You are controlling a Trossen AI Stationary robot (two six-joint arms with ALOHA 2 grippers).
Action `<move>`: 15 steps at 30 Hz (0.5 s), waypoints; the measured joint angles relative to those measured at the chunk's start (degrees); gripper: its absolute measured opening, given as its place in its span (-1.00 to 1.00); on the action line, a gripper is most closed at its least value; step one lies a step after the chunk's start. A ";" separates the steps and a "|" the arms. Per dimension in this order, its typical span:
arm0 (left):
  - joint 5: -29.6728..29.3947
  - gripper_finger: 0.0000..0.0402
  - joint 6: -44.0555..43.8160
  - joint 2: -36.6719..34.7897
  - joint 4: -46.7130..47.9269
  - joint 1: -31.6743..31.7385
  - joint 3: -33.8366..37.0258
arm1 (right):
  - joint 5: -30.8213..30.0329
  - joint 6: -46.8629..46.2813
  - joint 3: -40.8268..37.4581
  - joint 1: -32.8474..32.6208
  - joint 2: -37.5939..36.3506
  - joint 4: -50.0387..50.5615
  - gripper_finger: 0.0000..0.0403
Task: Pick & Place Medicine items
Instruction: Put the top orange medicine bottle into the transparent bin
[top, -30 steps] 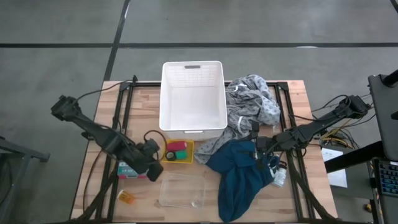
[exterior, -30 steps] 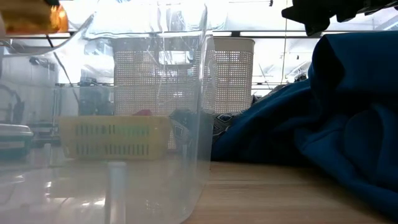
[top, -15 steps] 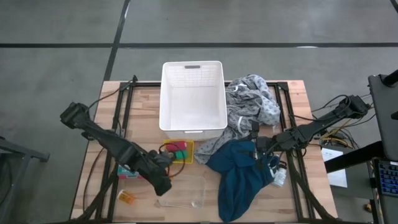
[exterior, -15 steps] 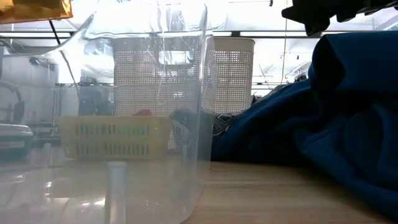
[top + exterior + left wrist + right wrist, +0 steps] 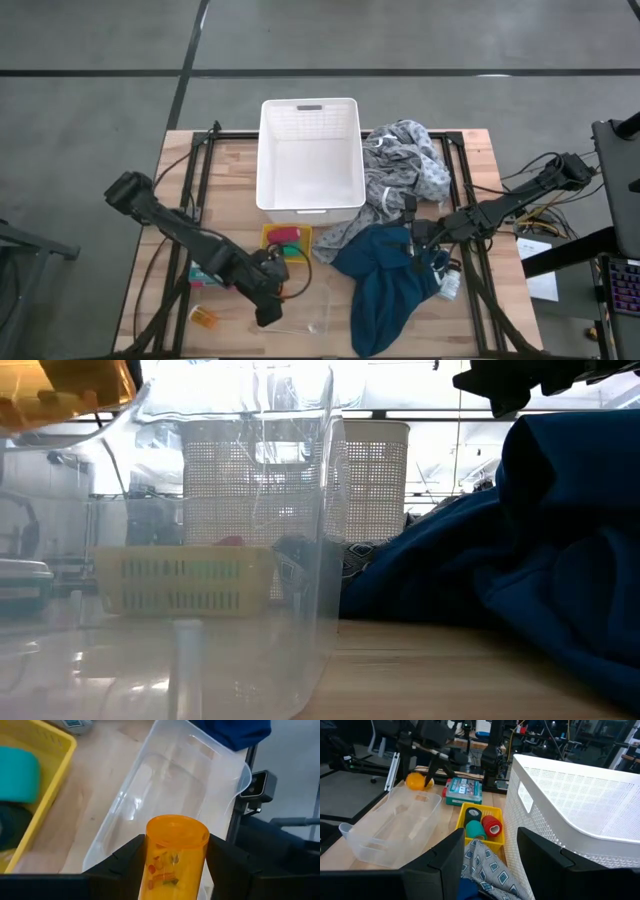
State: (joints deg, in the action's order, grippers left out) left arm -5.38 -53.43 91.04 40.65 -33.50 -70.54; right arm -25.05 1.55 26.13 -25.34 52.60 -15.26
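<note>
One orange pill bottle (image 5: 176,854) sits between the jaws of the left gripper (image 5: 175,865), which are closed on its sides and hold it capless end forward above the clear plastic tub (image 5: 165,785) at the counter's (image 5: 230,165) near edge. In the low view the bottle (image 5: 70,395) hangs above the tub's rim, not yet inside.

Second orange bottle (image 5: 203,317) lies on the counter near the tub's left end. A teal and white box (image 5: 464,791) rests just beside it. Yellow tray (image 5: 481,822) holds a dark roll, a teal roll and a red cylinder (image 5: 493,826).

Right gripper (image 5: 418,240) waits over the blue cloth (image 5: 390,285), jaws partly open, nothing between them. A white bottle (image 5: 449,284) lies at the cloth's right edge. White basket (image 5: 310,155) stands at the back, with the grey patterned cloth (image 5: 405,165) beside it.

Step in hand, by my reading: set the held bottle into the tub. To do it well:
- centre over the tub floor, clear of the thin walls
- lower before opening; a drop from height could bounce or roll it out
- the tub looks light, so a nudge to its rim may slide it
- release only once the bottle is low inside.
</note>
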 joint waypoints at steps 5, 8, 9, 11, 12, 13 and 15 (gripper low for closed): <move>0.43 -0.04 4.92 1.63 -0.25 0.00 0.02 | -0.01 -0.01 0.00 0.02 -0.02 -0.01 -0.12; 0.02 -0.04 7.14 2.90 -0.51 0.00 0.07 | -0.01 -0.01 0.00 0.02 0.00 0.02 -0.11; -0.15 -0.04 7.72 3.45 -1.06 0.00 0.07 | 0.01 -0.01 0.00 0.02 0.00 0.02 -0.11; -0.18 -0.04 9.30 4.42 -2.17 0.02 0.07 | 0.00 0.00 0.00 0.01 -0.01 0.00 -0.10; -0.26 -0.04 10.09 4.99 -2.58 0.00 0.07 | 0.01 -0.01 0.00 0.00 -0.02 0.02 -0.11; -0.38 -0.04 10.90 5.53 -3.05 0.00 0.07 | 0.01 -0.01 0.00 0.02 -0.02 -0.01 -0.11; -0.58 -0.04 11.84 6.60 -3.48 0.00 0.07 | -0.01 -0.01 0.00 0.02 0.00 0.02 -0.12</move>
State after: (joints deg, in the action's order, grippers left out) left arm -5.96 -41.59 97.64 37.16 -33.50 -70.48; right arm -25.06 1.54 26.13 -25.32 52.60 -15.25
